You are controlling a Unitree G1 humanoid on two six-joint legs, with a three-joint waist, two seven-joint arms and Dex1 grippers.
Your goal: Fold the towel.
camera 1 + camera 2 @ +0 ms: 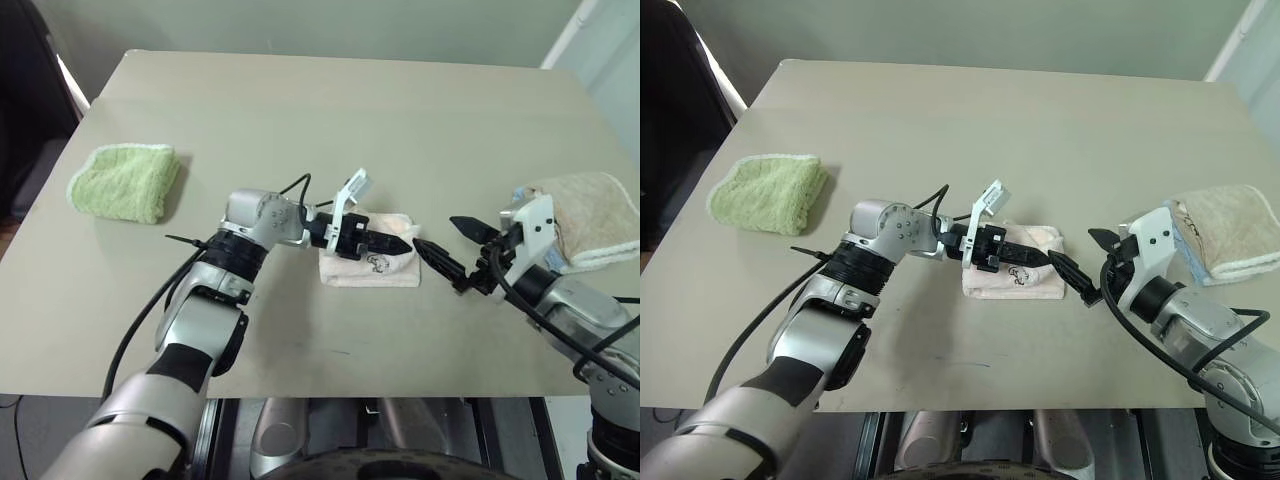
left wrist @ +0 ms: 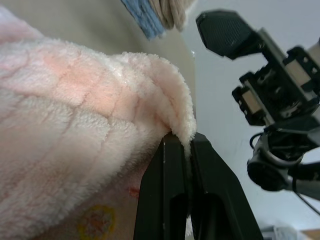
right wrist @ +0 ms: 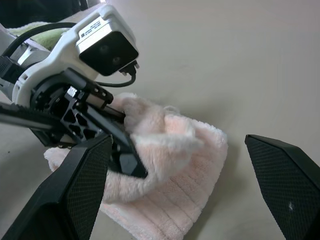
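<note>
Pale pink towel [image 1: 370, 265] folded small, lying near the middle of the bench [image 1: 330, 110], dark printed logo facing up on its front part. Top layer's edge pinched and lifted by the left gripper [image 1: 390, 244], fingers [image 2: 172, 190] pressed tight together on the terry cloth, pointing toward the right arm. Just beside the towel's right end, not touching it: right gripper [image 1: 450, 248], black fingers [image 3: 75, 185] spread as wide as they go, nothing between them, aimed at the towel and the left gripper. Farther out, a light green towel [image 1: 125, 180] folded near the bench's left edge, well apart from the pink one. At the right edge, behind the right arm, a beige towel [image 1: 595, 215] with a blue layer underneath.
</note>
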